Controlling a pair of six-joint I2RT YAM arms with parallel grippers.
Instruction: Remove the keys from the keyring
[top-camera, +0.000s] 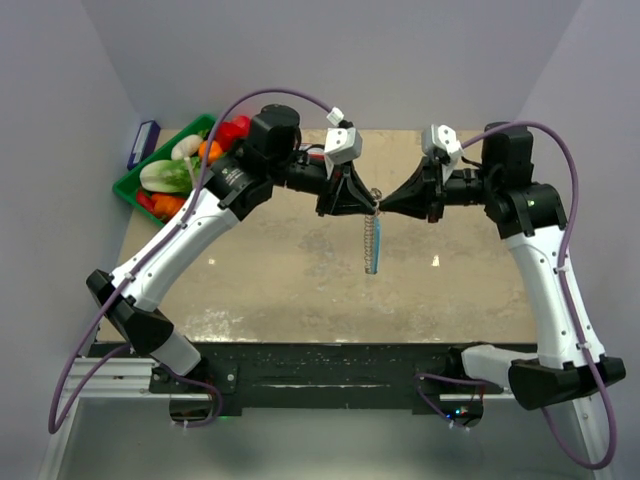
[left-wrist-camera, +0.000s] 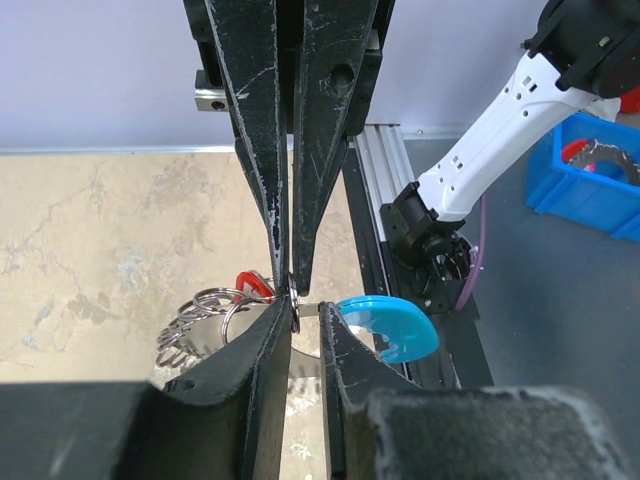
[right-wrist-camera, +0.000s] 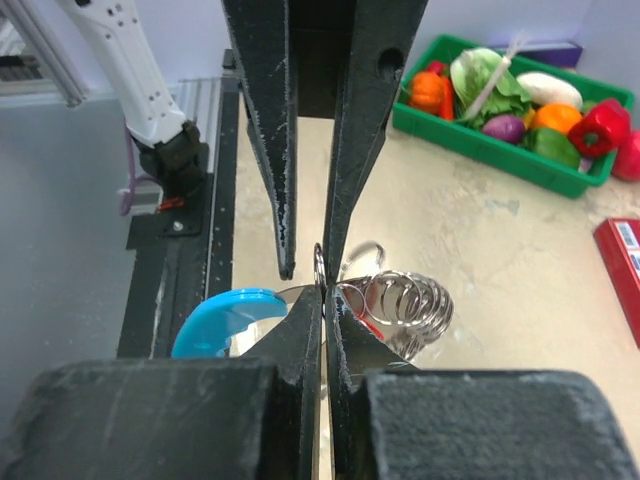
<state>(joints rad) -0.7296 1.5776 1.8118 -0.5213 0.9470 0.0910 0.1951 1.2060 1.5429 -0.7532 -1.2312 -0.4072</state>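
While the right gripper clamps the loaded, dangling keyring, the left gripper, jaws parted, seemingly must next pinch the ring itself.

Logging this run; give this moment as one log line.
left gripper: open at keyring | right gripper: shut on keyring | keys: on keyring

The keyring hangs between left gripper and right gripper, over the table's middle. A tray occupies the far left corner.
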